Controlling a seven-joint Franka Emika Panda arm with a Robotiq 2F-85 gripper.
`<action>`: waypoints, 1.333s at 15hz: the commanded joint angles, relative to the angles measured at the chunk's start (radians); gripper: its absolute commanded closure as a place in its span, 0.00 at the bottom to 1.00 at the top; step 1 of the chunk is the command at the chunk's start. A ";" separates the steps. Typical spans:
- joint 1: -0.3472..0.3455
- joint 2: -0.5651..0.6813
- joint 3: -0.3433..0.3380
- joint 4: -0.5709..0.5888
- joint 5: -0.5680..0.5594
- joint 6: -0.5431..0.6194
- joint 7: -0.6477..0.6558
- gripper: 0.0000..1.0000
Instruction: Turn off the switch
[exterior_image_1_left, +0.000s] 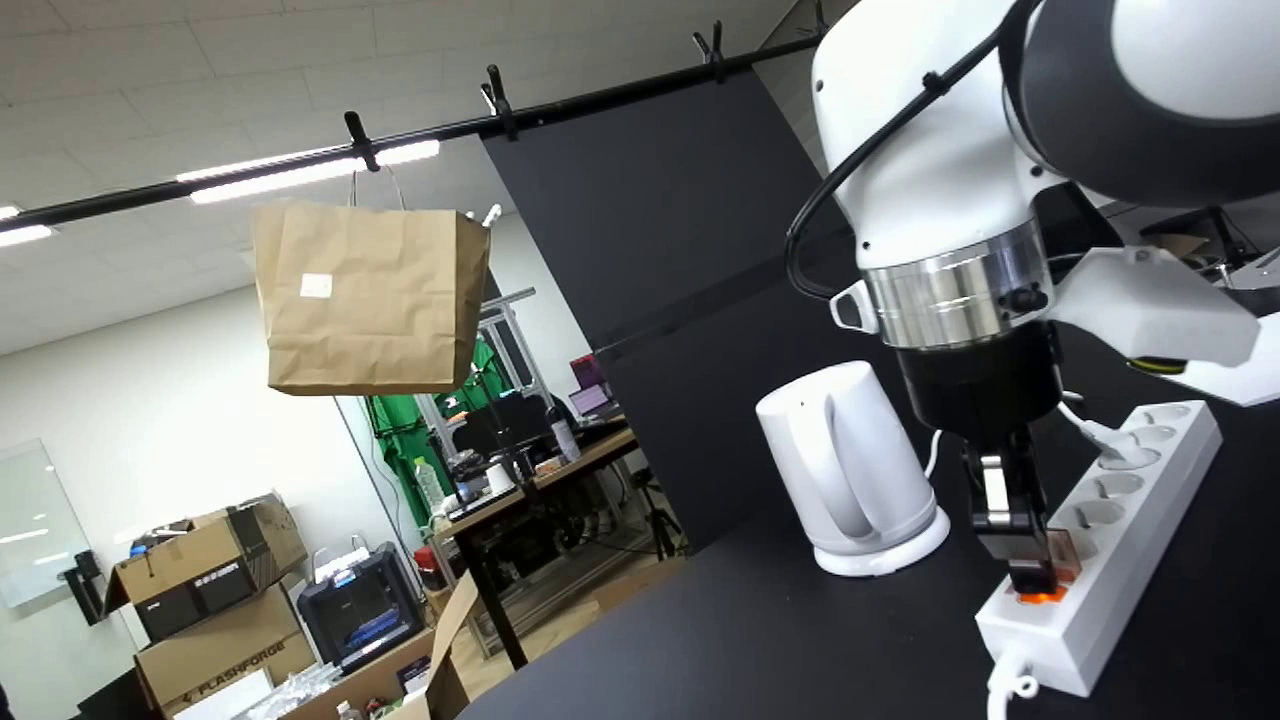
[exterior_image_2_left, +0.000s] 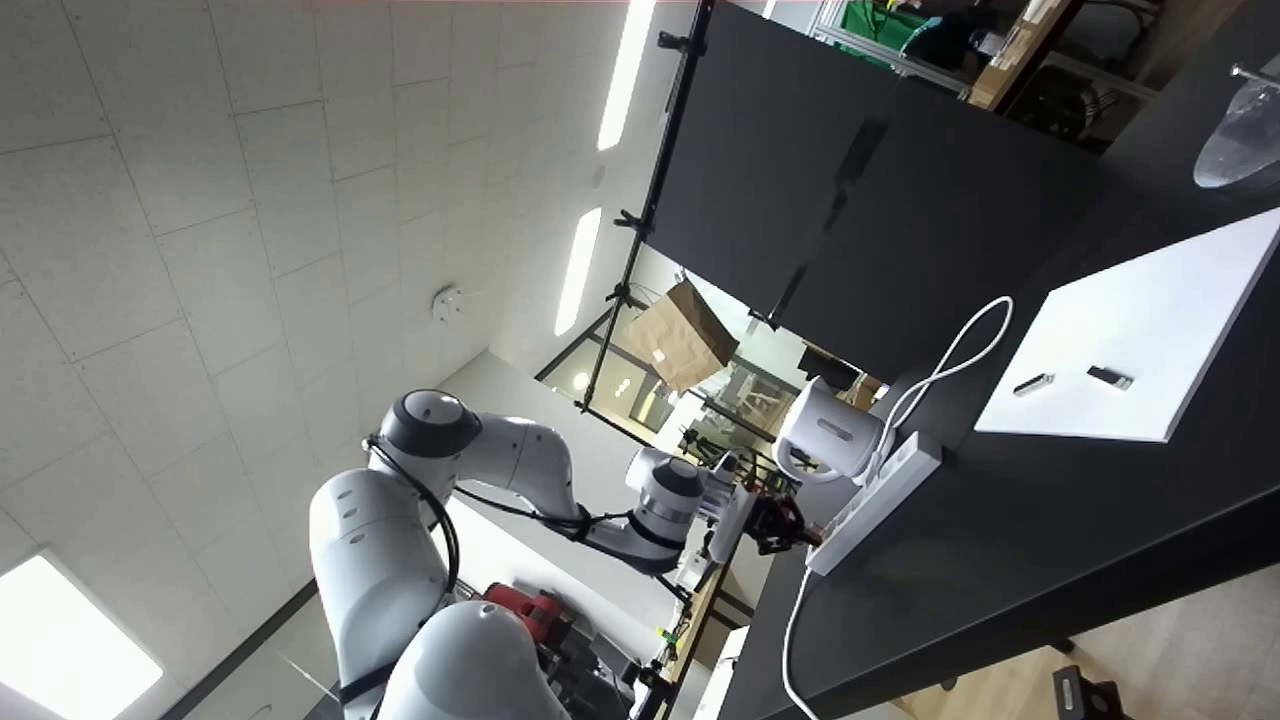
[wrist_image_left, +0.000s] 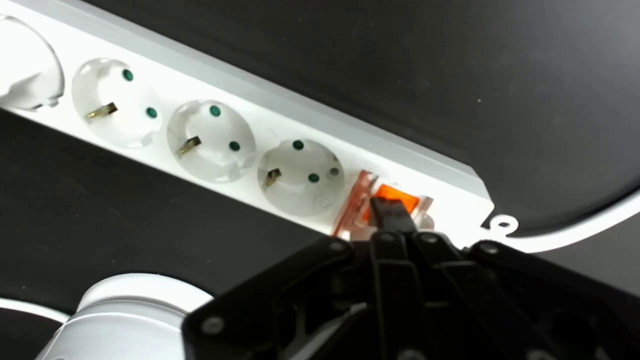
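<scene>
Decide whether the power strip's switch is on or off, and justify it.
Apparently on: the switch glows bright orange in the wrist view, though the tool partly covers it.

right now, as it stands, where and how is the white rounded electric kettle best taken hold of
Probably by its white curved handle, pinched across the middle, coming in level from the side where it bows outward. Elsewhere the upright white kettle looks broad and rounded, likely harder to pinch than the slim handle.
</scene>
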 joint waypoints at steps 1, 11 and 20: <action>-0.094 0.046 0.100 0.081 0.095 -0.154 -0.088 1.00; -0.149 0.121 0.132 0.262 0.145 -0.449 -0.188 1.00; -0.226 -0.079 0.229 0.242 0.275 -0.488 -0.327 1.00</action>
